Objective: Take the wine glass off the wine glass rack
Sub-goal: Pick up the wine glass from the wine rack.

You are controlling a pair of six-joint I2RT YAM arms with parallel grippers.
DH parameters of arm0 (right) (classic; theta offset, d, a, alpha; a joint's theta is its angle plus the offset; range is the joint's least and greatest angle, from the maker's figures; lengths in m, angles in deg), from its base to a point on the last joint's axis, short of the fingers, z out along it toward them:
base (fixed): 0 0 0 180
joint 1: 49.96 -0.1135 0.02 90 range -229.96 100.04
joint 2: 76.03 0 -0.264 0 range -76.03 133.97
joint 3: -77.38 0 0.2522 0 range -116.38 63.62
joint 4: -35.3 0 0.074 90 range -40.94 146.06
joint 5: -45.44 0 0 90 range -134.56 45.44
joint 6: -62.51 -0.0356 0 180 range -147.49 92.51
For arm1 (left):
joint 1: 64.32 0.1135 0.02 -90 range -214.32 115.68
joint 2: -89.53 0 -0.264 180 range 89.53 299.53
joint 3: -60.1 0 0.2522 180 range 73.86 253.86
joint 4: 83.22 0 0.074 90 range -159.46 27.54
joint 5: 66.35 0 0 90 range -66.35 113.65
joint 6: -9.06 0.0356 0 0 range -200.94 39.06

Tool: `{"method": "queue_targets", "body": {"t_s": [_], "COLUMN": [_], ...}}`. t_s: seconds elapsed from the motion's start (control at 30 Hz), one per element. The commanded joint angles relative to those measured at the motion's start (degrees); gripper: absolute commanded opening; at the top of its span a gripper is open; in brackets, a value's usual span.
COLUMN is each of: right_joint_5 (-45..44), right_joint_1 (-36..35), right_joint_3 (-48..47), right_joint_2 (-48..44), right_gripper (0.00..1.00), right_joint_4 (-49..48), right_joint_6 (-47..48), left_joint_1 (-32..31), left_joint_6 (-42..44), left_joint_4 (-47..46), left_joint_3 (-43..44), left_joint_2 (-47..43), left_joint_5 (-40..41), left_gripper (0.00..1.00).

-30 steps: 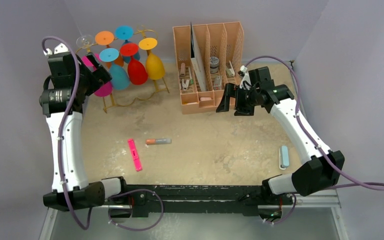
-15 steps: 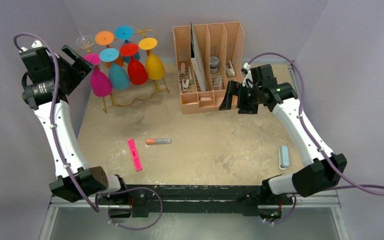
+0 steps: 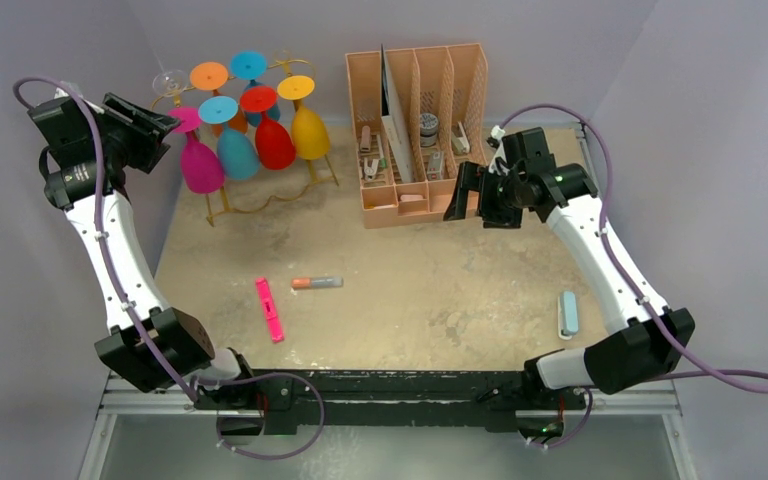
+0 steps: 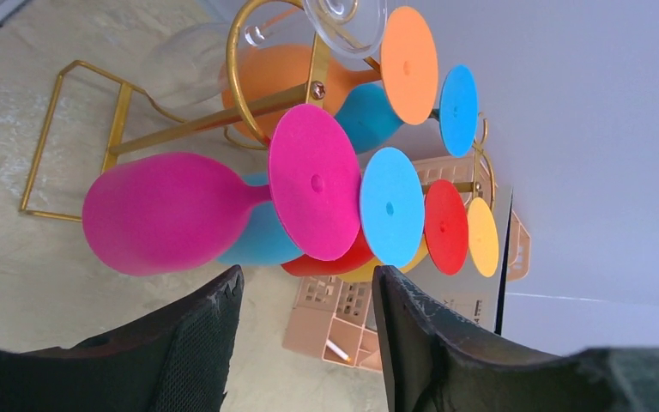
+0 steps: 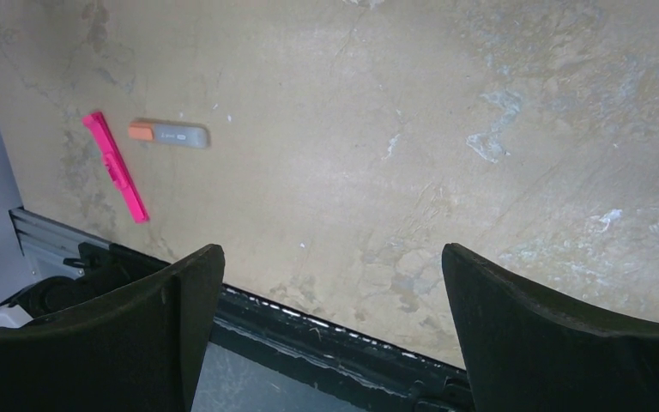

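Left wrist view: left gripper's (image 4: pixel 306 287) fingers (image 4: pixel 193 343) apart, empty, beside the wine glass rack (image 4: pixel 317 69); a crooked pinch on the magenta glass (image 4: pixel 167 213) could topple that rack.

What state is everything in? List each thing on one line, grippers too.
Rack: standing upright.
Pink glass: hanging upside down on the rack, not gripped.
Other glasses: hanging upside down too.
Left gripper: open, empty, just short of the pink glass's foot.
Right gripper: open, empty.
Pink utility knife: lying flat.
Grey pen: lying flat.
Organiser: upright.
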Motion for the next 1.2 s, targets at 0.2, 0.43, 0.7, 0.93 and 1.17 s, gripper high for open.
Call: {"method": "queue_targets", "body": {"t_s": [0.2,0.43,0.7,0.93,1.17], "right_joint_5": [-2.22,-3.44,-4.42,-4.43,-4.69], "right_joint_1": [-0.05,-0.04,-0.08,-0.04,-0.06], "right_joint_3": [-3.10,-2.89,-2.58,-2.54,-2.45], "right_joint_2": [-1.07,-1.67,-2.08,-2.23,-2.49], "right_gripper": [0.99,0.99,0.99,0.99,0.99], "right_joint_4": [1.90,2.12,2.25,2.27,2.28], "right_joint_6": [-0.20,0.01,0.06,-0.03,-0.03], "left_joint_1": [1.05,1.22,1.37,1.39,1.44], "left_joint_6": [-5.96,-7.07,-7.57,-8.28,-10.03], "left_joint_4": [-10.52,-11.43,-11.69,-13.00,-15.08], "left_joint_3": [-3.32,-4.24,-5.43,-6.74,-7.57], "left_joint_2": [0.63,1.74,1.72,1.37,1.27], "left_joint_5": [-5.56,-5.95,-6.27,-6.17,-6.00], "left_gripper": [0.47,0.41,0.31,0.26,0.21]}}
